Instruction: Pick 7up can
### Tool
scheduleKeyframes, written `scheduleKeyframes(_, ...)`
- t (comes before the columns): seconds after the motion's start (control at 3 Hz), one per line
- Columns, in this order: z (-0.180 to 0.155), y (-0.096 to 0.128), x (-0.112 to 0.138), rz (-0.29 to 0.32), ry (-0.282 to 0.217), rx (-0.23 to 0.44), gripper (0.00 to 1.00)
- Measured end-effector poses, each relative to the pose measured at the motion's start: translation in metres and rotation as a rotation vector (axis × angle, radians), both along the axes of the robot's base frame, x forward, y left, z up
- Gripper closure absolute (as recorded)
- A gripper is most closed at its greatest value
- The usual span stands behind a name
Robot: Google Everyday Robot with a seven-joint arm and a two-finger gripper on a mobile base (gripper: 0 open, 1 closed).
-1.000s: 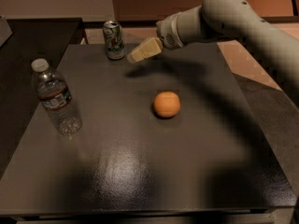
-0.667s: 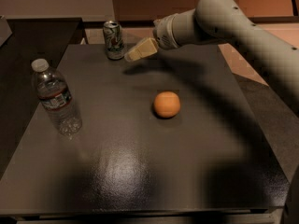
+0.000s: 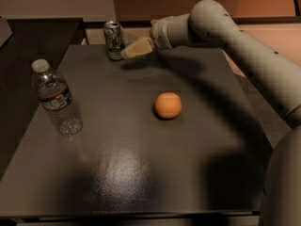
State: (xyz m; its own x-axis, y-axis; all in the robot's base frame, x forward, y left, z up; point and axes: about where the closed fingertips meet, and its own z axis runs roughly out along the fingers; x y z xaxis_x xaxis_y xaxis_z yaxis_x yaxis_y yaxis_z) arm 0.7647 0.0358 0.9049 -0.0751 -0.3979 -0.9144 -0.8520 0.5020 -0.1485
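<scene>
The 7up can (image 3: 114, 40), silvery-white and green with a silver top, stands upright at the far left edge of the dark table (image 3: 117, 140). My gripper (image 3: 133, 50) reaches in from the right on the pale arm, low over the table. Its tip is just right of the can, very close to the can's lower side. I cannot see contact between them.
A clear plastic water bottle (image 3: 56, 100) with a white cap stands at the left side of the table. An orange (image 3: 168, 105) lies near the middle. My arm (image 3: 235, 36) spans the far right of the table. A dark cabinet sits behind at the left.
The gripper has moved left toward the can, and the gap between them has closed. The can, bottle and orange have not moved.
</scene>
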Motion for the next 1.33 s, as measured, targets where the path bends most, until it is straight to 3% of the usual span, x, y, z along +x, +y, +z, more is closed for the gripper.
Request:
scheduleKeyframes(0.33, -0.003, 0.013, 0.012, 0.004, 0.001, 0.029, 0.0)
scheduleKeyframes(1.0, -0.009, 0.039, 0.02, -0.036, -0.046, 0.037, 0.0)
scheduleKeyframes(1.33, -0.013, 0.05, 0.021, -0.022, -0.041, 0.048, 0.0)
